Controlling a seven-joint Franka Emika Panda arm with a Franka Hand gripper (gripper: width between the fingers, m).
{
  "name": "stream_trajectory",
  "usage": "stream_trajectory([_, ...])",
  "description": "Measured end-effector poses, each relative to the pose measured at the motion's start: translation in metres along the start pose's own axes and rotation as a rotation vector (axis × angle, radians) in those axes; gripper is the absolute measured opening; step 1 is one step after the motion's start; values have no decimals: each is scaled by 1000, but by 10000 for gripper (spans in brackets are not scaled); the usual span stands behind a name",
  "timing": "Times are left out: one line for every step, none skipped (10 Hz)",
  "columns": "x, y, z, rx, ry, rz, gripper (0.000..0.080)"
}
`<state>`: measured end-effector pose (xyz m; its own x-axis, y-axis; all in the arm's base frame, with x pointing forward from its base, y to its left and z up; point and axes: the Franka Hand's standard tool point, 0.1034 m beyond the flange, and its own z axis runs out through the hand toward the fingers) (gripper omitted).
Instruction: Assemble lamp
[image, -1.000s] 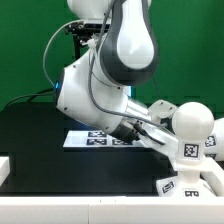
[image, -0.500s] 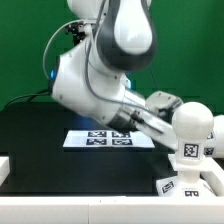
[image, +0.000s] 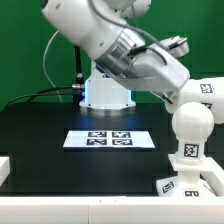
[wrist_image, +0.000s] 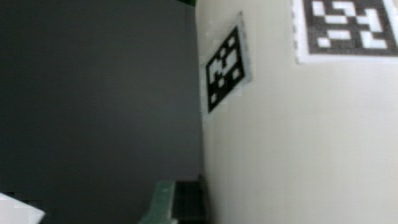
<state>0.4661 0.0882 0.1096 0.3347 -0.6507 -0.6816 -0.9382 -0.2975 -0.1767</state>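
The white round bulb (image: 190, 122) stands on the blocky lamp base (image: 192, 184) at the exterior view's right. Above it, at the right edge, a white tagged part that looks like the shade (image: 208, 90) hangs in the air at the end of my raised arm. My gripper (image: 188, 90) is at its side, fingers mostly hidden. In the wrist view the shade's white wall (wrist_image: 302, 130) with two tags fills one side. One greenish finger (wrist_image: 178, 202) lies against its edge; the other finger is hidden.
The marker board (image: 108, 139) lies flat on the black table in front of the robot's base (image: 105, 92). A white rim (image: 5, 166) borders the table at the exterior view's left and front. A cable hangs behind on the green backdrop.
The arm has swung up from low over the marker board to high at the right. The tagged white part has risen from behind the bulb to above it.
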Motion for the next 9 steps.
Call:
stream_trajectory([2,-4,1,10,85,6,47])
stream_trajectory([-1,-7,0,18,150,-10,47])
stream_trajectory([-2,-6,-2,-1,183,-29,47])
stream_trajectory([-9,-8,-25,-55,251,-114,47])
stream_trajectory([-24,-11,-47,-59,303,-129,47])
stream_trajectory([-42,-9,-70,-86,384,-142,47])
stream_trajectory([-54,-3,-91,-146,501,-170,47])
stream_trajectory([-56,-8,-99,-158,600,-214,47])
stream_trajectory([-57,-9,-93,-140,635,-201,47])
